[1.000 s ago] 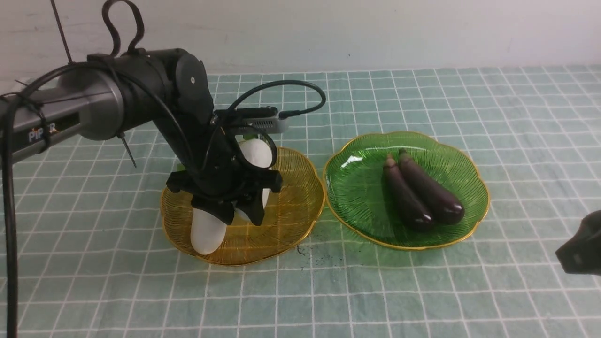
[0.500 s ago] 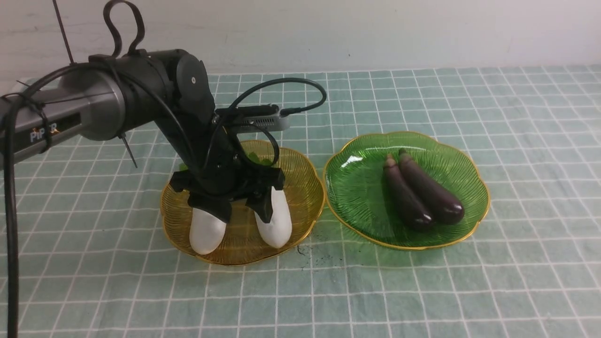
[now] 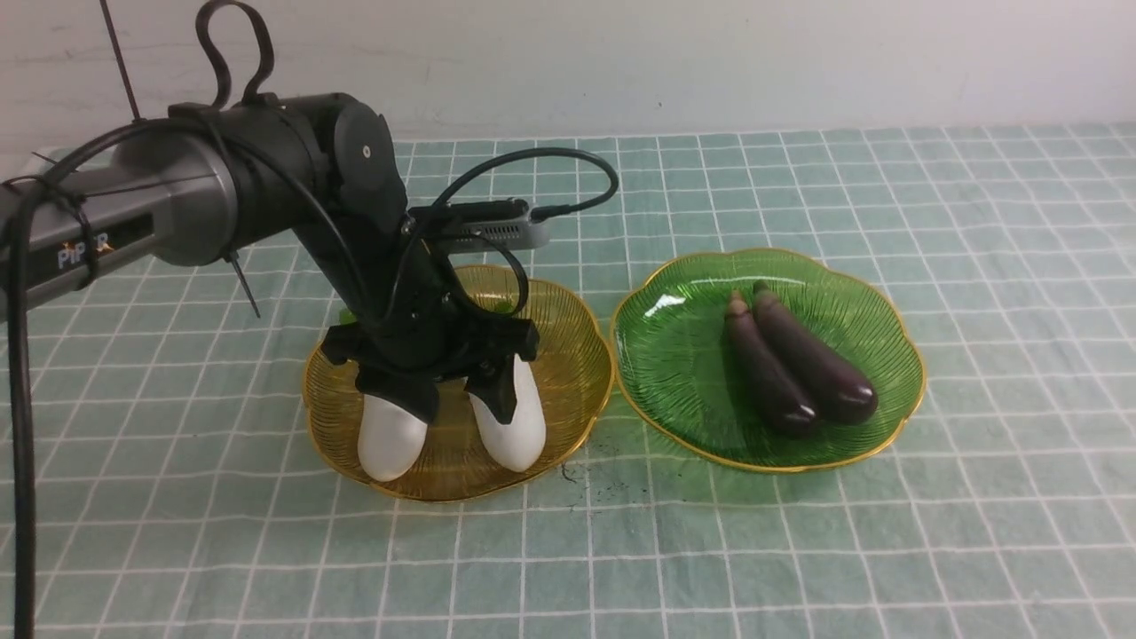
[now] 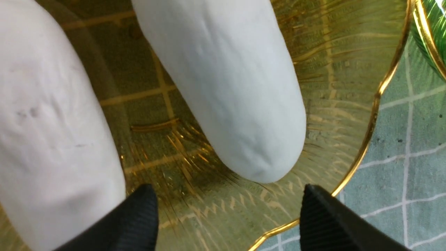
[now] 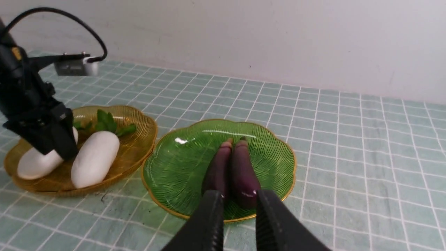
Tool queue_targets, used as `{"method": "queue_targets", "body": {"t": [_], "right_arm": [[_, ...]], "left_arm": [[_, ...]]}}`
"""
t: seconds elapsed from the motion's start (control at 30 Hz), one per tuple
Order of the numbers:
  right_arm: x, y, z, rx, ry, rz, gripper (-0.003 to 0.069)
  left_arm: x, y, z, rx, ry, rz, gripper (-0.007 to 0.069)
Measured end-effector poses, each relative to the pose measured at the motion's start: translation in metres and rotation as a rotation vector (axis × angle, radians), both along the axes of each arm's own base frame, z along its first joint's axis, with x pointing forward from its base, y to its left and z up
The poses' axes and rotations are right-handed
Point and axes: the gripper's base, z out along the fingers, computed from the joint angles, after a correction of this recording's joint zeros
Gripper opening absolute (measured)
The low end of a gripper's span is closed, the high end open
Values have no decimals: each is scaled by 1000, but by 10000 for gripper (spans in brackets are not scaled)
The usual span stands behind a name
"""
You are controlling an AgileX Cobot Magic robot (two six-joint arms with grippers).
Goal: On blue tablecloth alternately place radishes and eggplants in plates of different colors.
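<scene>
Two white radishes [image 3: 390,439] [image 3: 515,435] lie side by side in the amber-yellow plate [image 3: 568,355] on the blue tablecloth [image 3: 799,550]. My left gripper [image 3: 460,404] hovers just over them, open and empty; the left wrist view shows both radishes [image 4: 52,122] [image 4: 230,87] beyond its spread fingertips. Two dark purple eggplants [image 3: 768,373] [image 3: 816,359] lie together in the green plate [image 3: 683,355]. My right gripper [image 5: 240,195] is out of the front view; its wrist view shows it back from the green plate, empty, jaws a narrow gap apart.
Small dark specks lie on the cloth [image 3: 577,475] between the two plates' near edges. A pale wall [image 3: 710,62] runs along the far edge of the cloth. The left arm's cable [image 3: 568,169] loops above the amber plate.
The left gripper opened and let go of the second radish, which now lies in the amber plate beside the first. The right gripper withdrew from the front view's lower right corner.
</scene>
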Motion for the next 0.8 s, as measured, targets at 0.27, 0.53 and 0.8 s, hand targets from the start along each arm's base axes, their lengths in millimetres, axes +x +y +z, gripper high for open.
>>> {"method": "queue_targets", "body": {"t": [0.27, 0.53, 0.8], "right_arm": [[16, 1, -20, 31, -68, -23, -3], [16, 1, -18, 41, -95, -26, -14], [16, 1, -18, 41, -95, -23, -15]], "left_arm": [[0, 0, 0, 1, 2, -1, 489], [0, 0, 0, 1, 3, -1, 489], [0, 0, 0, 1, 3, -1, 489]]}}
